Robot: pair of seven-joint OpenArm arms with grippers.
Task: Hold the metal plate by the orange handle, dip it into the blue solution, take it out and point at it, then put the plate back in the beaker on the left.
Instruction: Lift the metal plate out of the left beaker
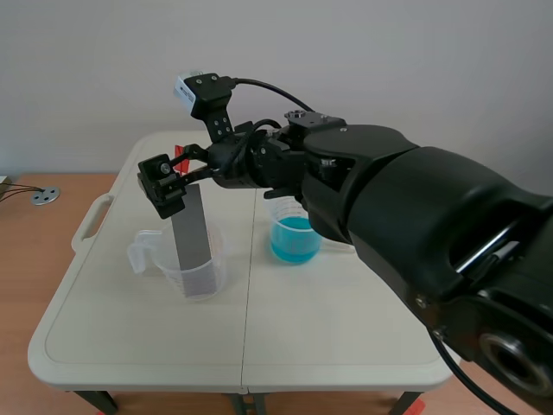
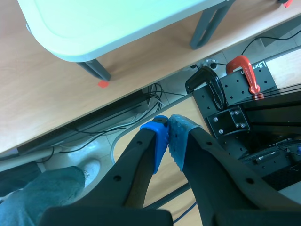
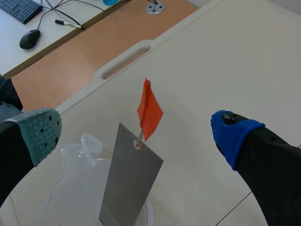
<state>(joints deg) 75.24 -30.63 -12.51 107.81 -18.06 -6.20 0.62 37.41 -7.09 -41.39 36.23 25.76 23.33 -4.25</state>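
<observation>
The grey metal plate (image 1: 192, 238) stands tilted in the clear beaker (image 1: 206, 275) at the table's left, its orange handle (image 1: 180, 154) sticking up. My right gripper (image 1: 183, 171) reaches across from the right and hangs open at the plate's top. In the right wrist view the orange handle (image 3: 149, 110) and the plate (image 3: 129, 183) rise between the spread fingers of the right gripper (image 3: 141, 134), touching neither pad. The beaker of blue solution (image 1: 294, 238) stands at the middle. My left gripper (image 2: 168, 139) is shut on nothing, above the table's level, and does not show in the scene view.
The white folding table (image 1: 346, 328) has a carry slot (image 3: 124, 59) past the clear beaker (image 3: 70, 193). Under the left gripper are the floor, cables, a black base with red clamps (image 2: 242, 70) and a person's trouser leg (image 2: 33, 200).
</observation>
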